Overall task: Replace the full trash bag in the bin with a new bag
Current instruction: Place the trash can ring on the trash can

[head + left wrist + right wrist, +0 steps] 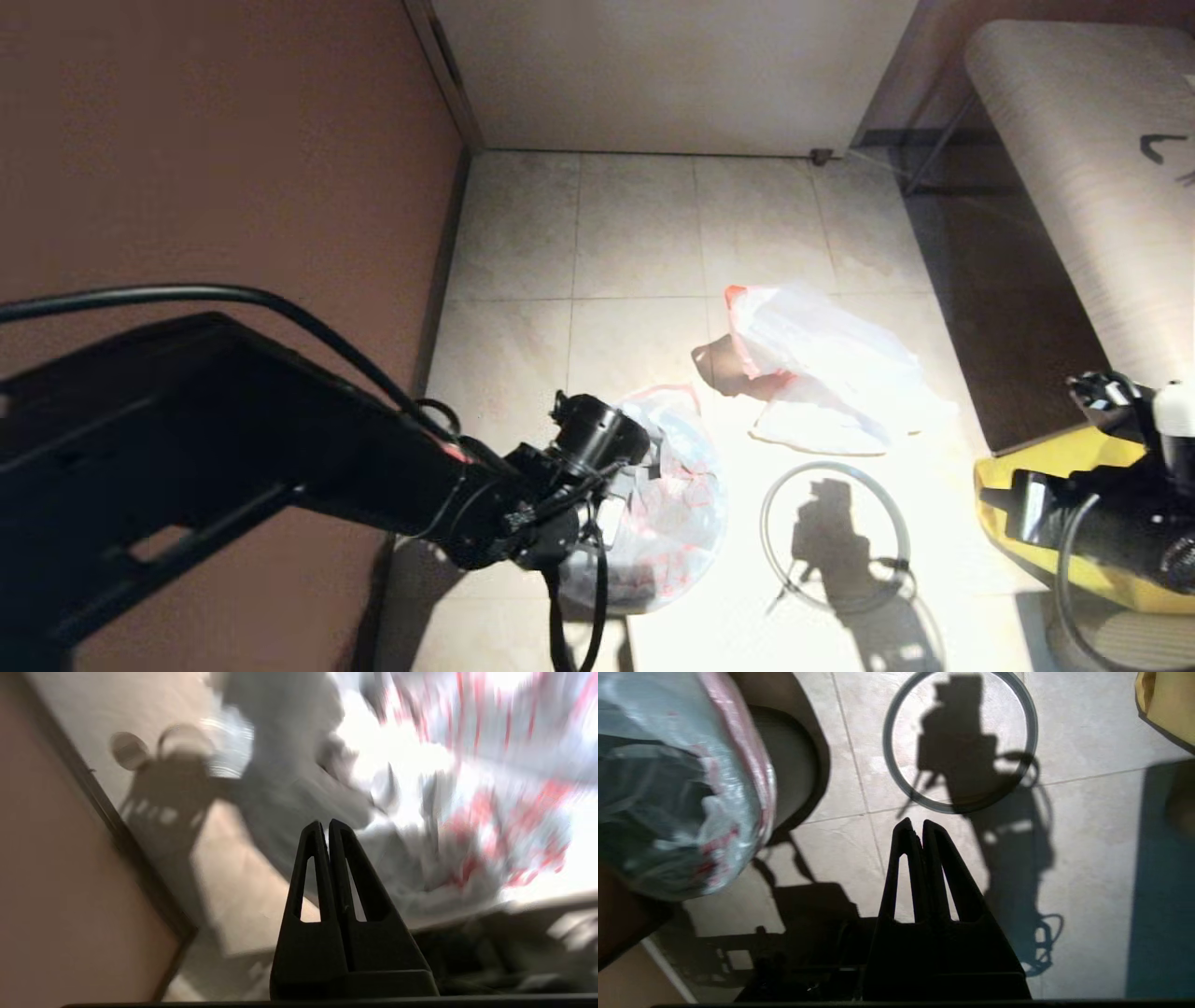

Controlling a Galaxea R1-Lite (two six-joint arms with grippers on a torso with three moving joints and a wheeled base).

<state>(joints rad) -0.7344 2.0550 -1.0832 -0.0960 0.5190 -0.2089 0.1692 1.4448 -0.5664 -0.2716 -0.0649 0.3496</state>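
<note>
Left pincer [325, 828] clenched empty over new bag [677, 504] lining bin [794, 765], grey hoop [834, 537] at three o'clock (loose on floor), full trash bag [831, 373] at one, yellow bag [1055, 467] beyond, right pincer [915, 828] clenched empty.

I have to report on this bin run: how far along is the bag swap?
Done: the full trash bag lies out on the floor, and the new bag with red print is draped over the bin. In hand: nothing, as left end effector and right end effector are shut and empty. Left: the grey hoop lies on the tiles, not yet fitted.
</note>
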